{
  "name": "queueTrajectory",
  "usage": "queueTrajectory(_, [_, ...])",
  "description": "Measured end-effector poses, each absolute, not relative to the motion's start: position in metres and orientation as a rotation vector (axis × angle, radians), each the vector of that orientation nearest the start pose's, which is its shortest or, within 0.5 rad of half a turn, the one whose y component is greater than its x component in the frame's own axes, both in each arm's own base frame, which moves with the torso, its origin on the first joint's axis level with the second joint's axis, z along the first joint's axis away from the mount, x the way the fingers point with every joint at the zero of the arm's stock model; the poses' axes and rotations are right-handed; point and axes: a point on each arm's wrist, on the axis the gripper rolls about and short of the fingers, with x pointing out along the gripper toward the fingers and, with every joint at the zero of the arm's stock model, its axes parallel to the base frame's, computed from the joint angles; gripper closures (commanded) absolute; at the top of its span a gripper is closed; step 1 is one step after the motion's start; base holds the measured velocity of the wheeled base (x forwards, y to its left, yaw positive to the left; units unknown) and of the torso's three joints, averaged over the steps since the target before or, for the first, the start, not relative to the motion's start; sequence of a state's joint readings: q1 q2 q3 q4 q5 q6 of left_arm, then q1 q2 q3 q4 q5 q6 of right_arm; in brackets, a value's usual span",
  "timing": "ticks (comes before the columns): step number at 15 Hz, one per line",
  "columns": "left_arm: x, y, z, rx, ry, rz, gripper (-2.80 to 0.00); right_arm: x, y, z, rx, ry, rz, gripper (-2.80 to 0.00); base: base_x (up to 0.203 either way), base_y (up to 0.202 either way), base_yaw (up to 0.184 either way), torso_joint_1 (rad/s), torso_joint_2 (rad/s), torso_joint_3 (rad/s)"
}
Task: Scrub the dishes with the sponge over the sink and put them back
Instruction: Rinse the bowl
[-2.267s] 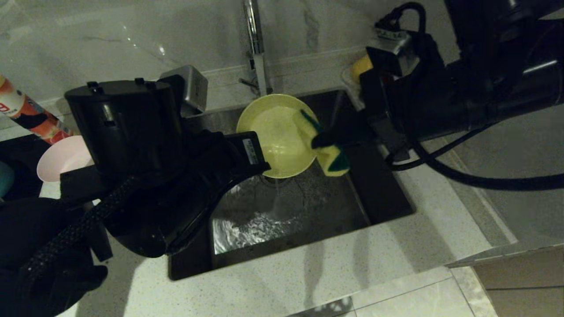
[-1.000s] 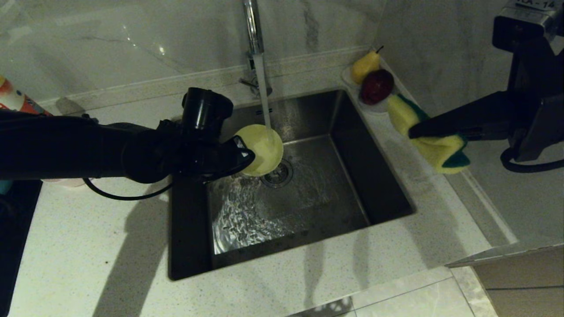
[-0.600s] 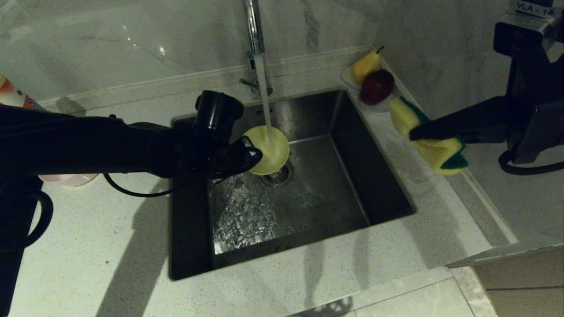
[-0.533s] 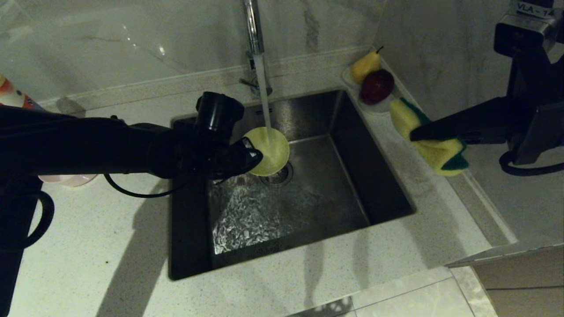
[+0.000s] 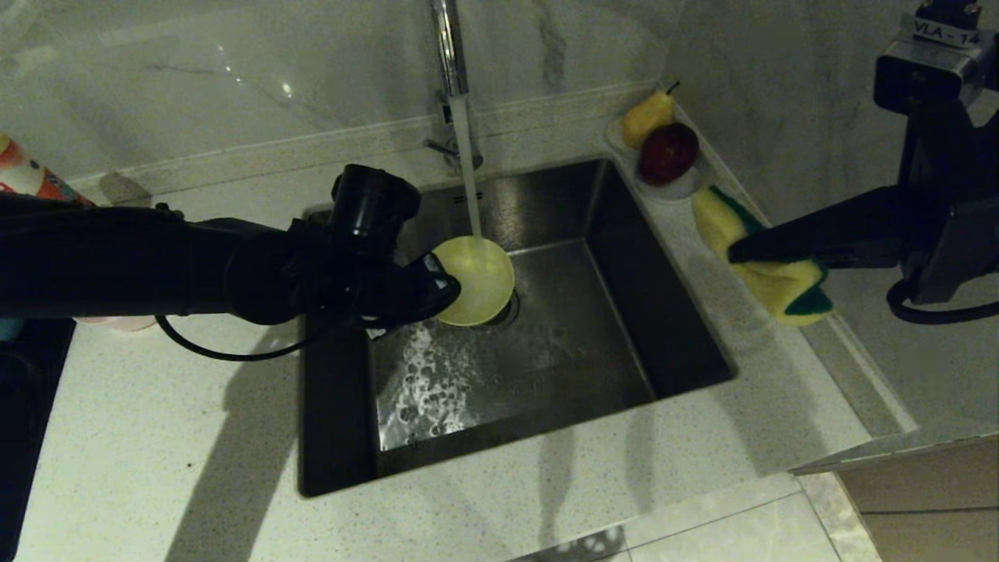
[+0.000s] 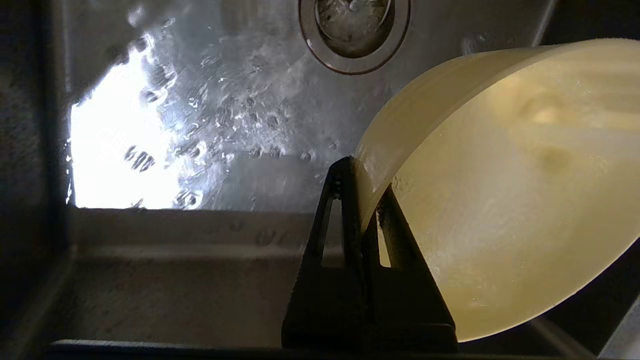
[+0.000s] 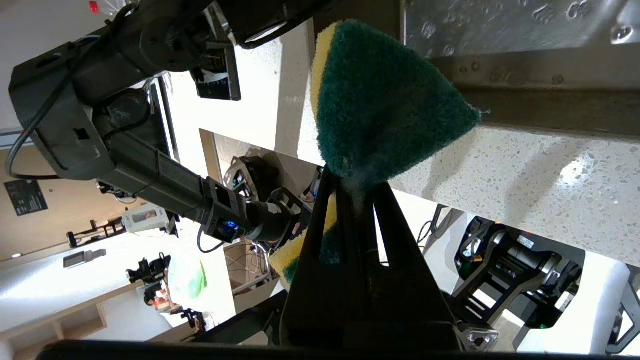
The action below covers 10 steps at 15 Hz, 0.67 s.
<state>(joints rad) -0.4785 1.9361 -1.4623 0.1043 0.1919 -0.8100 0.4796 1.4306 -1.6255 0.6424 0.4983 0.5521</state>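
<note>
The yellow bowl (image 5: 476,282) hangs tilted over the sink (image 5: 624,312), just above the drain, with the tap's stream landing on its far rim. My left gripper (image 5: 443,287) is shut on the bowl's near rim. In the left wrist view the yellow bowl (image 6: 500,200) has its wall pinched in the left gripper (image 6: 362,175). My right gripper (image 5: 734,251) hovers over the right counter, shut on the sponge (image 5: 780,285), which is folded. The right wrist view shows the sponge (image 7: 380,105), green face out, in the right gripper (image 7: 352,182). A pale pink bowl edge (image 5: 117,322) peeks from under my left arm.
The faucet (image 5: 449,47) is running and water (image 5: 467,172) spreads over the sink floor around the drain (image 6: 354,30). A white fruit dish (image 5: 677,187) with a pear (image 5: 646,117) and a red apple (image 5: 667,152) sits at the back right corner. An orange bottle (image 5: 23,179) stands far left.
The sponge has left the bowl, and my right gripper carried it away to the right counter. My left gripper lowered the bowl under the tap and has tilted its opening upward.
</note>
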Motion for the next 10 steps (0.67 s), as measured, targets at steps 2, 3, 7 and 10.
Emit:
queueTrajectory(2, [0.3387,-0.1708,0.2103,-0.589,0.629,-0.036,0.00,0.1769,0.1041,0.3617,0.502,0.719,0.807,0.00,0.000,0.000,0.000,0.000,0.00,0.000])
queueTrajectory(3, [0.3375,-0.1702,0.2104,-0.589,0.631,-0.035,0.00,0.1769,0.1041,0.3617,0.503,0.719,0.808,0.00,0.000,0.000,0.000,0.000,0.00,0.000])
queueTrajectory(7, [0.3335,-0.1681,0.2137,-0.590,0.626,-0.037,0.00,0.1765,0.1039,0.3619,0.503,0.718,0.808,0.00,0.000,0.000,0.000,0.000,0.00,0.000])
queueTrajectory(10, [0.3317,-0.1672,0.2136,-0.590,0.628,-0.036,0.00,0.1769,0.1041,0.3596,0.502,0.727,0.803,0.00,0.000,0.000,0.000,0.000,0.00,0.000])
